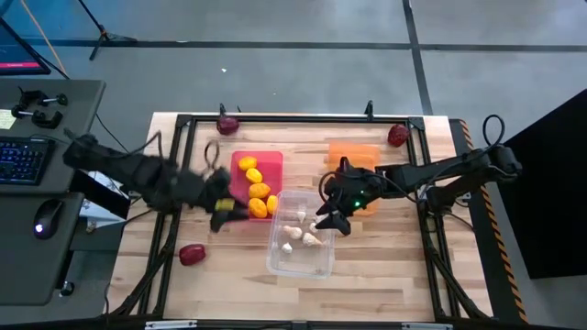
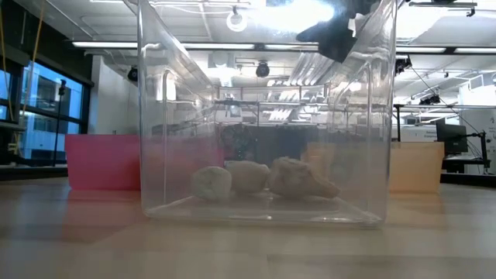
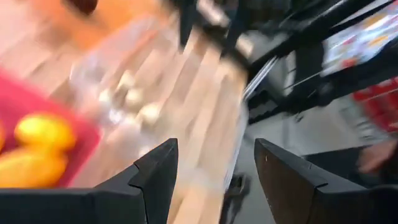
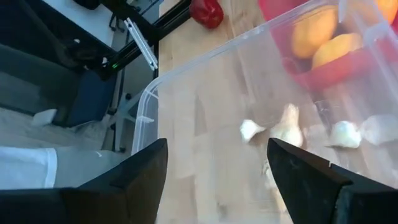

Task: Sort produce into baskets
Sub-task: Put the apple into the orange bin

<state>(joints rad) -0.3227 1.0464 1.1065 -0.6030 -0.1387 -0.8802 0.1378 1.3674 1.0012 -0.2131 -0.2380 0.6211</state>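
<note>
The pink bin [image 1: 240, 183] holds several yellow lemons [image 1: 257, 188]. The clear bin [image 1: 316, 266] holds several whitish garlic bulbs [image 1: 298, 234], which lie on its floor in the low view [image 2: 263, 178]. The orange bin [image 1: 353, 154] is partly hidden behind my right arm. Three dark red beets lie on the table: far left [image 1: 227, 124], far right [image 1: 397, 135] and near left [image 1: 191, 254]. My left gripper [image 1: 225, 213] is open and empty at the pink bin's near left corner. My right gripper [image 1: 330, 220] is open and empty above the clear bin's right rim.
A black frame [image 1: 303, 117] runs around the tabletop. A desk with a keyboard [image 1: 23, 160] and mouse stands off the table's left edge. Bare wood lies near the table's front edge [image 1: 385, 284].
</note>
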